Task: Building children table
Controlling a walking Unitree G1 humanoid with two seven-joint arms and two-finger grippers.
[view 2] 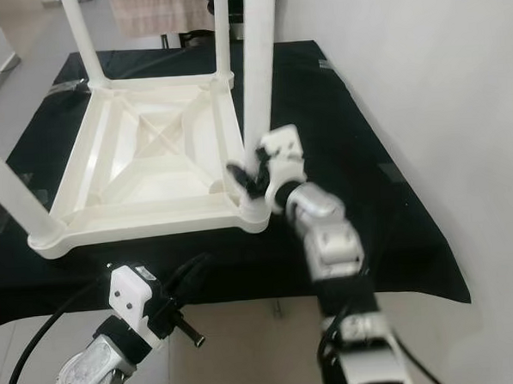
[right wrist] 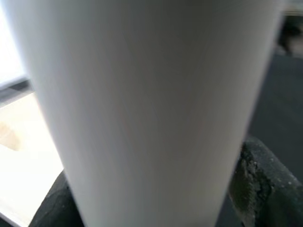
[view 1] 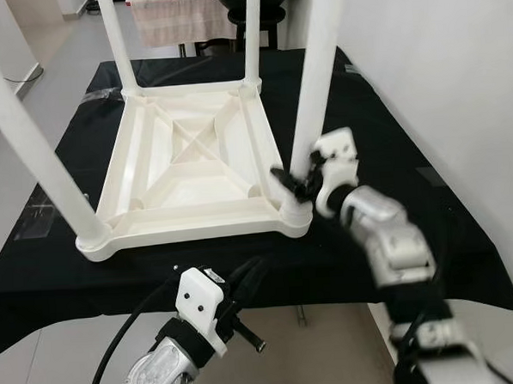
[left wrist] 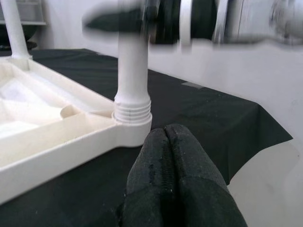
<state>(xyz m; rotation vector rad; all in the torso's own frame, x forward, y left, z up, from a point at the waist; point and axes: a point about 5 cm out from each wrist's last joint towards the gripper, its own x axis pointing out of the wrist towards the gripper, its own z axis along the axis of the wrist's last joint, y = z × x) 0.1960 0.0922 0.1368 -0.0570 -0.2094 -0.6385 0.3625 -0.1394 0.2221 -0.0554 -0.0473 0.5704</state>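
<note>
A white plastic children's table [view 1: 195,161] lies upside down on a black cloth [view 1: 382,125], with its legs pointing up. My right gripper [view 1: 295,183] is shut on the near-right leg [view 1: 315,86], just above its threaded socket [left wrist: 133,111]. In the right wrist view that leg [right wrist: 142,104] stands between the black fingers [right wrist: 258,184]. My left gripper [view 1: 248,278] hovers low at the cloth's front edge, short of the table's near rim. Its fingers [left wrist: 170,156] are pressed together, shut on nothing, and point toward the same corner.
A white wall [view 1: 457,78] runs close along the right side. The near-left leg [view 1: 30,144] slants up at the left, and two far legs [view 1: 115,44] stand at the back. A draped towel [view 1: 179,20] and dark furniture sit beyond the cloth.
</note>
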